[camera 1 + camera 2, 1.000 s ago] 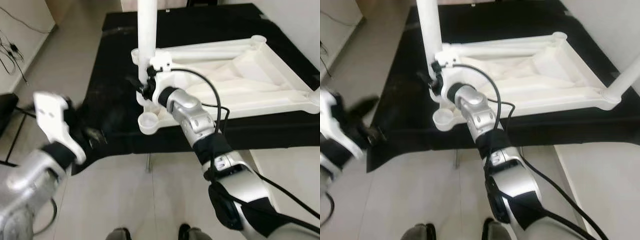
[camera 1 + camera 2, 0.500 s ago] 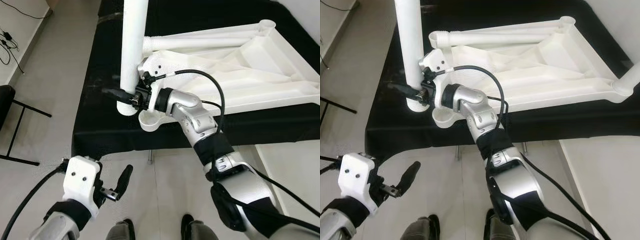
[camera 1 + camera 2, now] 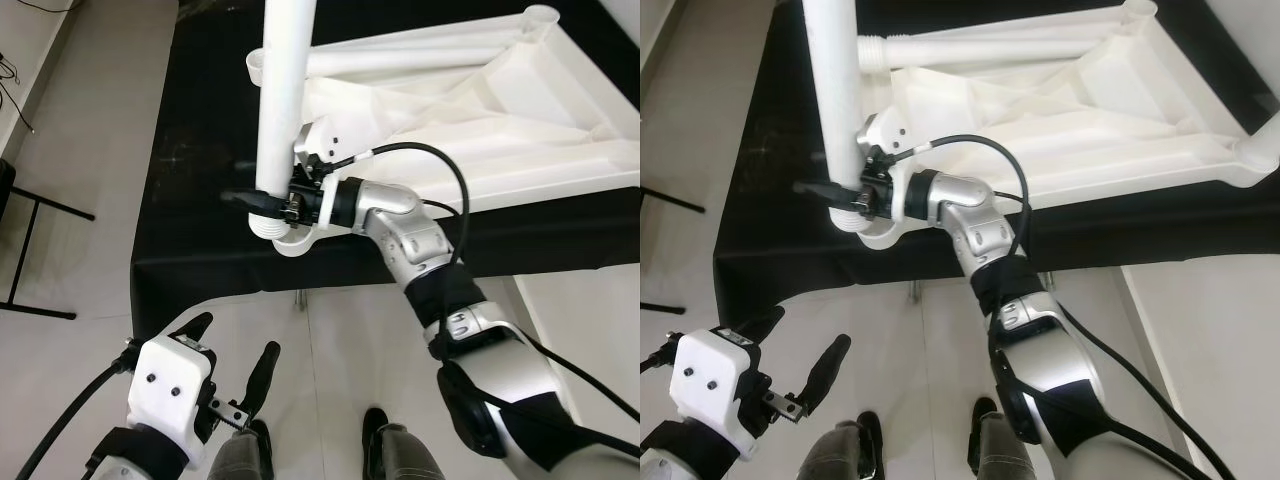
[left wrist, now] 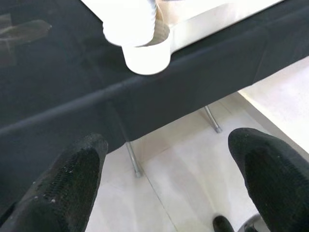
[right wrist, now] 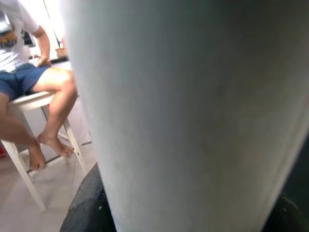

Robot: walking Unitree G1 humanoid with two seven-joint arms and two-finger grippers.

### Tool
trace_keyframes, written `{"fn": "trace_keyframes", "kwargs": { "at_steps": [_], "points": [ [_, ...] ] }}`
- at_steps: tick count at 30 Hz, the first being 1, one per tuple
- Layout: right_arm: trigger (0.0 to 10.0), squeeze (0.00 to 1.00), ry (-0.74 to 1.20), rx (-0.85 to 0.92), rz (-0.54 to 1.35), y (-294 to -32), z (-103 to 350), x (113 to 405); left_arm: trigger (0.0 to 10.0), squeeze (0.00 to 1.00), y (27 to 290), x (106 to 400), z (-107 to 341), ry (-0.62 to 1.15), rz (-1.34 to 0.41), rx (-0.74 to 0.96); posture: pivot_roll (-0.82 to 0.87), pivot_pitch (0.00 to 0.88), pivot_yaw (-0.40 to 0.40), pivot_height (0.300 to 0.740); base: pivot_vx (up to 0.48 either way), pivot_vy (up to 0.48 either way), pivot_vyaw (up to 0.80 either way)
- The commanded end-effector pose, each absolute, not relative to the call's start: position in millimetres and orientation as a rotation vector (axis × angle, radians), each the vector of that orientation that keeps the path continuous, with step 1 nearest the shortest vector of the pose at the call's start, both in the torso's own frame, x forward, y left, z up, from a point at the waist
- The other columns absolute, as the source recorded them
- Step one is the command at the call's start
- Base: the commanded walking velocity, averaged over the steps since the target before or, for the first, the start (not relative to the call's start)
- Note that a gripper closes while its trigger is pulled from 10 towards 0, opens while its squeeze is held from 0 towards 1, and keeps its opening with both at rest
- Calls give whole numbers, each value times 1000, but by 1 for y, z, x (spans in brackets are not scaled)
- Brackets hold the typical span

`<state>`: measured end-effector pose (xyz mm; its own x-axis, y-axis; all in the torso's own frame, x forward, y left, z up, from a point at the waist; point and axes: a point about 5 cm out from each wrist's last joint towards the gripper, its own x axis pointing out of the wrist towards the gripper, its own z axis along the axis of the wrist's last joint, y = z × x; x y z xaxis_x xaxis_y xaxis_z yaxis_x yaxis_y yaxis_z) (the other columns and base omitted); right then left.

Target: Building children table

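Observation:
The white children's table frame (image 3: 500,130) lies upside down on a black-covered surface (image 3: 200,150). My right gripper (image 3: 268,200) is shut on the lower part of a white table leg (image 3: 285,90), which it holds nearly upright. The leg's threaded end (image 4: 130,24) sits just above and partly beside the round corner socket (image 3: 297,240) at the frame's near corner. Whether they touch I cannot tell. My left gripper (image 3: 232,355) hangs open and empty over the floor, short of the surface's front edge; its fingers (image 4: 72,179) stand wide apart.
Another leg (image 3: 1260,150) stands fitted in the frame's right corner, and a white tube (image 3: 400,60) lies along the frame's far side. A black metal stand (image 3: 40,250) is on the floor to the left. A person sits on a stool (image 5: 29,82) beyond the leg. My feet (image 3: 390,450) are at the bottom.
My left arm dropped from the surface's edge but is still higher than the surface. The right gripper carried the leg's lower end sideways onto the corner socket. The camera has tilted down.

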<state>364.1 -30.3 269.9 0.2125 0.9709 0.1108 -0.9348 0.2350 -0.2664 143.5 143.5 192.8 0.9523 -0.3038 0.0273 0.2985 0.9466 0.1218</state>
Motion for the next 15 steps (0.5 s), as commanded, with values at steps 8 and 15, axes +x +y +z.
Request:
{"fn": "trace_keyframes", "kwargs": {
  "at_steps": [8, 15],
  "points": [
    [10000, 0, -271, -239, 1387, -30, 269, 363, 10000, 0, 141, 137, 194, -54, -321, 137, 145, 467, 37, 740, 0, 0, 0],
    [10000, 0, -260, -308, 1411, -38, 273, 366, 10000, 0, 140, 136, 194, -62, -321, 135, 141, 476, 31, 740, 0, 0, 0]
  ]
}}
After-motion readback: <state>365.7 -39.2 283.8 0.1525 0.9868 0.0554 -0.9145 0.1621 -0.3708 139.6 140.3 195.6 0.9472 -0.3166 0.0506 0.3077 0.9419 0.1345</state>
